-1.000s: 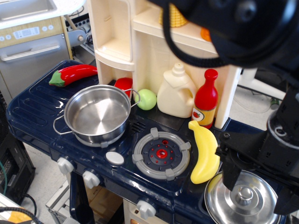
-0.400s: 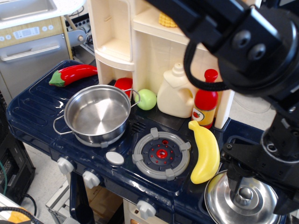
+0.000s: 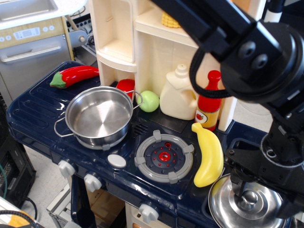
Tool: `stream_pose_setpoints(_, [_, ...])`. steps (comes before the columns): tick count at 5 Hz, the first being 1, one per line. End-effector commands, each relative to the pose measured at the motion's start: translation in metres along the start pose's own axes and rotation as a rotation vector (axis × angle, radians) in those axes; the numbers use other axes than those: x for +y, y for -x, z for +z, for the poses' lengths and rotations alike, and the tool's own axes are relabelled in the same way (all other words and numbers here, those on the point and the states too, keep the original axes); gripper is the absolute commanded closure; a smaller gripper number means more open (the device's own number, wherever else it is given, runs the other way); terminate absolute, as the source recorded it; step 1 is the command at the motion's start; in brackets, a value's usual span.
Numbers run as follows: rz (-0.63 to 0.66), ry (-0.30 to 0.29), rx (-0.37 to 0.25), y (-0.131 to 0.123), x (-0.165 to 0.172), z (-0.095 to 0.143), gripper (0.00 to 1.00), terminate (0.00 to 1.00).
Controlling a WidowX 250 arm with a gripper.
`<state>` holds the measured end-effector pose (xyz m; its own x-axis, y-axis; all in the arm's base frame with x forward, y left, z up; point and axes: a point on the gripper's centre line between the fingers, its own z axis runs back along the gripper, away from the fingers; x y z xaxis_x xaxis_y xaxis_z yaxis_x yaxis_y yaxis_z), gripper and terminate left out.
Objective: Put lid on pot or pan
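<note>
The steel pot [image 3: 99,116] stands open and empty on the left burner of the toy stove, wire handles to the sides. The round steel lid [image 3: 247,206] lies flat at the stove's front right corner, its knob [image 3: 247,199] up. My gripper [image 3: 256,192] hangs just above the lid, its dark fingers [image 3: 236,184] standing on either side of the knob, apart from it as far as I can see. The lid's right part is hidden by the gripper.
A grey burner ring [image 3: 164,156] lies between pot and lid. A yellow banana [image 3: 209,154] lies next to the lid. A ketchup bottle [image 3: 209,102], cream jug [image 3: 179,95], green ball [image 3: 149,100] and red pepper [image 3: 73,76] stand behind.
My gripper has come lower and shifted slightly right over the lid, its fingers now around the knob. The lid and the pot have not moved.
</note>
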<state>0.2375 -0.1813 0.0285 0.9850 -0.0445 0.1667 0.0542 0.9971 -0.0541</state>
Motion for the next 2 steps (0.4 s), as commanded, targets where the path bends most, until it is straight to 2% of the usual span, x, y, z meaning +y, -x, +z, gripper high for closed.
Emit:
stream_pose_setpoints(1, [0.011,-0.050,0.039,0.0034,-0.0052,0.0196,1.00,0.00])
stream_pose_setpoints(2, [-0.003,-0.085,0.045,0.0039,-0.0086,0.0288,1.00,0.00])
